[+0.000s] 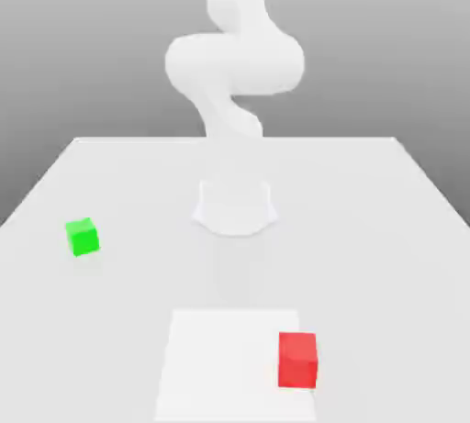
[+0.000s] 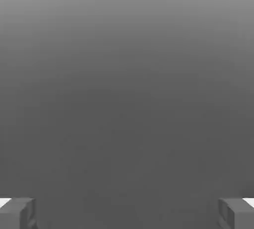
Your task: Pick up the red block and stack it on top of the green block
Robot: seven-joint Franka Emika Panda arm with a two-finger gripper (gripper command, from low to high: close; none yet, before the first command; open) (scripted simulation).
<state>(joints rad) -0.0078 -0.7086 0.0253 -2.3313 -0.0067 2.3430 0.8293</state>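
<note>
The red block is a small bright red cube resting on the white table near its front edge, toward the exterior view's right. On the exterior view's left, farther back, sits the smaller green block, far from the red one. In the hand view my gripper is open, its two grey fingertips set wide apart with nothing between them and plain grey background beyond.
The white arm rises from its round base at the table's middle. A pale white rectangular patch lies at the front, and the red block stands at its right edge. The table's far edge runs across the back.
</note>
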